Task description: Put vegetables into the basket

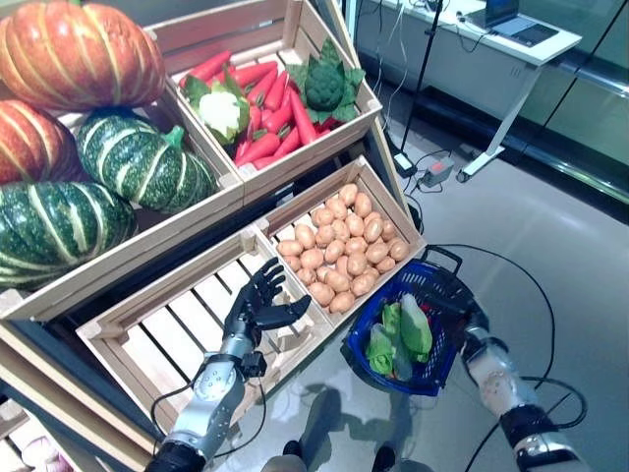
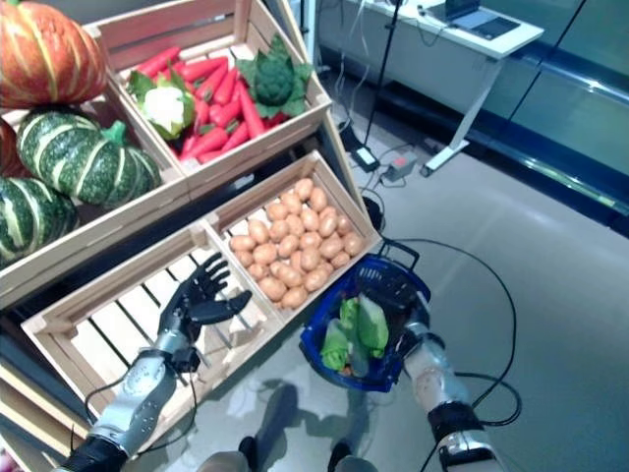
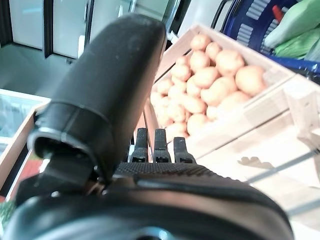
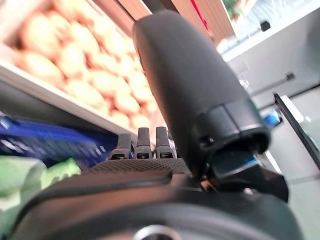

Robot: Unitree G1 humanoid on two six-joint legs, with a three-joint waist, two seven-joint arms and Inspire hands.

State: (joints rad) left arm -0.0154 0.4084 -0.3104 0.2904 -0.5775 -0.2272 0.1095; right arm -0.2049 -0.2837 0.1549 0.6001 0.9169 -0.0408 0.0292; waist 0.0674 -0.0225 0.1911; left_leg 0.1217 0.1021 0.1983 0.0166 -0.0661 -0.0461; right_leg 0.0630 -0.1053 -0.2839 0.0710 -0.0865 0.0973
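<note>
Holding green leafy vegetables [image 1: 403, 334] already, the blue plastic basket [image 1: 366, 332] is below the open right hand [image 1: 472, 320], fingers hidden, while the empty, spread-fingered left hand [image 1: 257, 305] hovers over the bare wooden slatted crate [image 1: 108, 329], potatoes [image 1: 339, 251] untouched.

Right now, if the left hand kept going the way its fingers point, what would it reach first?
Probably the pale wooden divider between the empty slatted crate and the crate of tan potatoes. The open left hand points up-crate towards it; depth is uncertain.

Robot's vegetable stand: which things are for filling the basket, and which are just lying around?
For the job: blue basket with green vegetables, potatoes, red peppers, cauliflower, broccoli, left hand.

Lying about: white desk, laptop, power strip.
</note>
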